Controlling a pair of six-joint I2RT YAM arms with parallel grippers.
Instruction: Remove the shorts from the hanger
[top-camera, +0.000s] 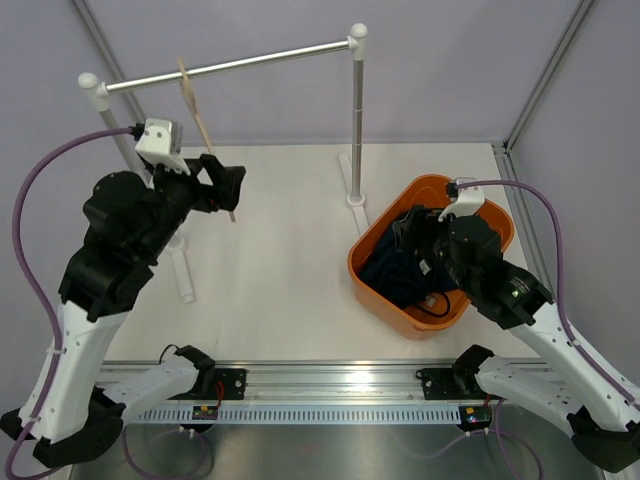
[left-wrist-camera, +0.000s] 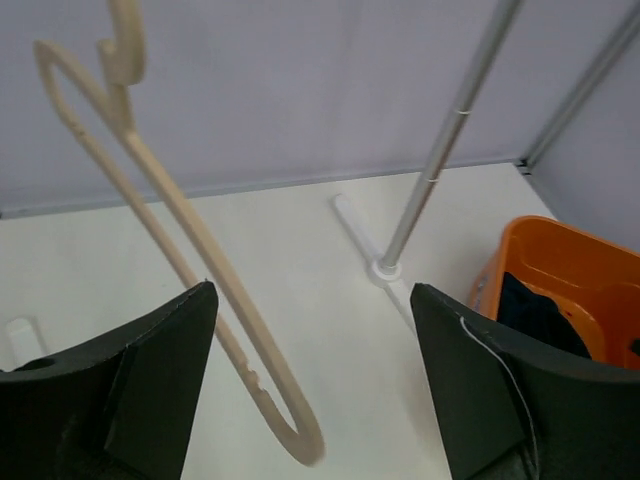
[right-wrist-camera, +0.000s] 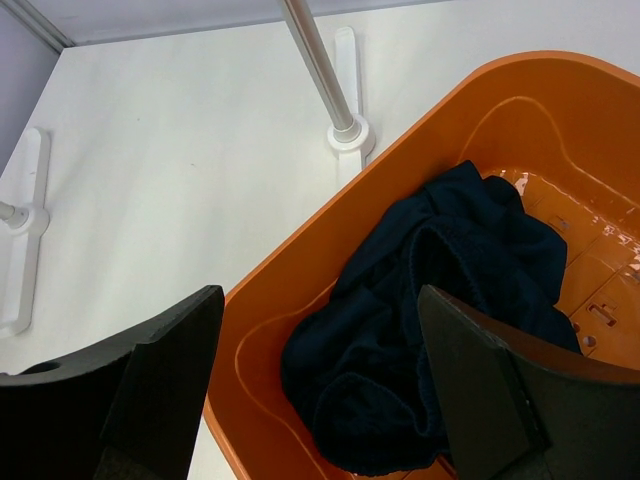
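The dark navy shorts (right-wrist-camera: 430, 330) lie crumpled inside the orange tub (right-wrist-camera: 300, 300); they also show in the top view (top-camera: 390, 268) and the left wrist view (left-wrist-camera: 540, 315). The bare tan wooden hanger (left-wrist-camera: 190, 250) hangs from the silver rail (top-camera: 230, 67); it shows in the top view too (top-camera: 197, 105). My left gripper (left-wrist-camera: 312, 400) is open and empty, its jaws either side of the hanger's lower end, not touching it. My right gripper (right-wrist-camera: 320, 380) is open and empty just above the shorts in the tub.
The rail's right post (top-camera: 356, 120) stands on a white foot (top-camera: 353, 185) beside the tub. The left post's white foot (top-camera: 182, 265) lies on the table under my left arm. Grey walls close the back and sides.
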